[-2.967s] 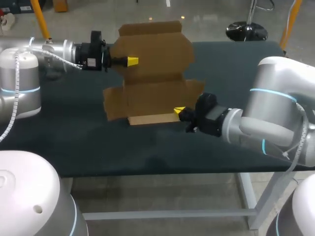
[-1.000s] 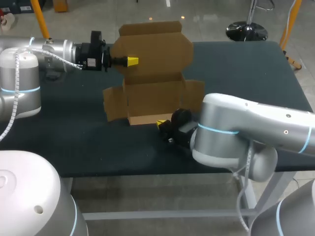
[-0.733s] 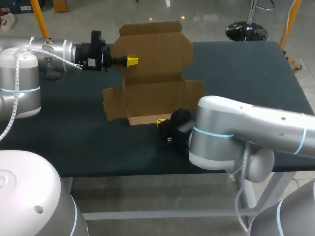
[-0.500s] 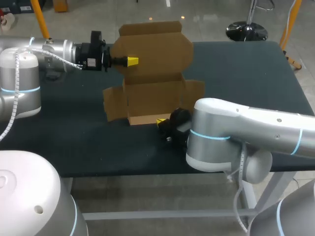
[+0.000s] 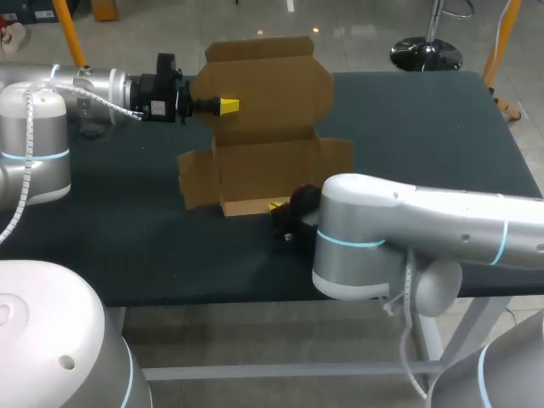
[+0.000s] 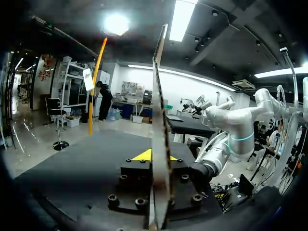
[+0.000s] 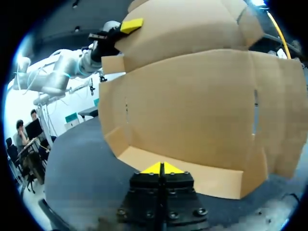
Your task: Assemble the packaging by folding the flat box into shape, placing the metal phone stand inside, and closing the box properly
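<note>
- Box (image 5: 268,161): a brown cardboard blank, partly folded, standing near the middle of the dark table (image 5: 408,127).
- Its front flap (image 5: 259,206) lies flat on the table at the near side.
- The right gripper (image 7: 161,167) sits low at the near edge of that flap. Its two yellow tips are almost together with nothing seen between them. Whether they touch the cardboard cannot be told.
- The right arm (image 5: 408,229) comes in from the right and crosses the near part of the table, hiding most of its own gripper from above.
- Behind the flap the back wall stands upright, with a side flap (image 5: 197,178) sticking out to the left and another (image 5: 336,157) to the right.
- Above the back wall the lid (image 5: 268,81) rises, with rounded corners.
- The left gripper (image 6: 154,155) pinches the lid's left edge. In its wrist view the sheet stands edge-on between the two yellow tips.
- The left arm (image 5: 85,85) reaches in level from the far left.
</note>
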`<action>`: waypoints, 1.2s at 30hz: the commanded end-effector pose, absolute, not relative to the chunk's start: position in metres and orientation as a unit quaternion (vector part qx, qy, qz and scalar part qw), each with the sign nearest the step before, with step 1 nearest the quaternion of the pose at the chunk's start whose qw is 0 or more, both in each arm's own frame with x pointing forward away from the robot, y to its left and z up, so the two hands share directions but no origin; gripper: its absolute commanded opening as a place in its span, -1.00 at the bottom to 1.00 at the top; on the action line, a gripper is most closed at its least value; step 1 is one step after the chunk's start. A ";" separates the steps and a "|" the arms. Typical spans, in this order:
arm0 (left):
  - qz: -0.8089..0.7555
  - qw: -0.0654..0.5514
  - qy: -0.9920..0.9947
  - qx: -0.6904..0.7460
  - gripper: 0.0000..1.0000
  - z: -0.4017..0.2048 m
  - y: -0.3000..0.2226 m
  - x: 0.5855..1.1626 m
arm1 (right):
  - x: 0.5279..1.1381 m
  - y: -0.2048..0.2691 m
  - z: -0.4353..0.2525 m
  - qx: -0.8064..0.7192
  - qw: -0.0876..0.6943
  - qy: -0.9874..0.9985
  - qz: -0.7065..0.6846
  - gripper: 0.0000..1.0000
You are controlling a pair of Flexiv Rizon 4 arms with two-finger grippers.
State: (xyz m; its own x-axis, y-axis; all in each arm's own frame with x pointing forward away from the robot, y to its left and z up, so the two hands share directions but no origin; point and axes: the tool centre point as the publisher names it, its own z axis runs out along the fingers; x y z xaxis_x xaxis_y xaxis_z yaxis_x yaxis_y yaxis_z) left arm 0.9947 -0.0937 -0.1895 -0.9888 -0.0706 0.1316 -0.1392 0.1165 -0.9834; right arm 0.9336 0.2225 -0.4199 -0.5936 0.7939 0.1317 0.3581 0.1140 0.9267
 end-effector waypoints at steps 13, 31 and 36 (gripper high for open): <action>0.661 0.028 -0.746 0.069 -1.00 -0.191 -0.093 0.995 | 0.942 0.227 -0.431 0.413 0.214 0.714 0.524 -1.00; 0.661 0.028 -0.746 0.069 -1.00 -0.191 -0.093 0.995 | 0.942 0.220 -0.436 0.426 0.209 0.709 0.522 -1.00; 0.661 0.028 -0.746 0.069 -1.00 -0.191 -0.093 0.995 | 0.942 0.220 -0.436 0.426 0.209 0.709 0.522 -1.00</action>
State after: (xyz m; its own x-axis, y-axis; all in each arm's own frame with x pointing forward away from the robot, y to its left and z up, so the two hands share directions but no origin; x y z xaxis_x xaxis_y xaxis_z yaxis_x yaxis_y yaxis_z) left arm 0.9946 -0.0938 -0.1903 -0.9888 -0.0704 0.1317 -0.1392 0.1165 -0.9834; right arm 0.9397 0.2194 -0.4296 -0.5542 0.8186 0.1505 0.3859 0.0925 0.9179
